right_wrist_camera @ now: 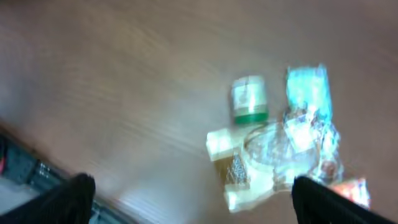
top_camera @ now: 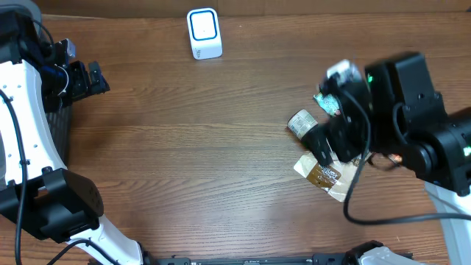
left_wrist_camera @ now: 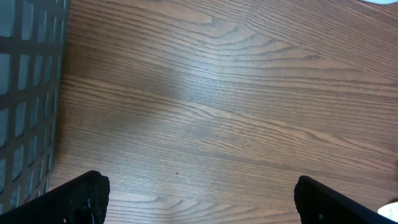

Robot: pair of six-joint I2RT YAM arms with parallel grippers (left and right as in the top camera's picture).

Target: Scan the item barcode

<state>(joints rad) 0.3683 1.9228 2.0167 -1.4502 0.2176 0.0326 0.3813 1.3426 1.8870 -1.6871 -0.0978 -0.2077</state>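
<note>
Wooden table, left gripper and right gripper both gaping empty — the right, above a crowded jar and packets, may pinch two.

Scanner at rear; jar beside packets.

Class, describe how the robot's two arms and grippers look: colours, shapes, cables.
Left arm: white curved shells, black joints, thin black cables. Right arm: chunky black housings, a small green light, a looping black cable. Left gripper and right gripper: black fingers.
</note>
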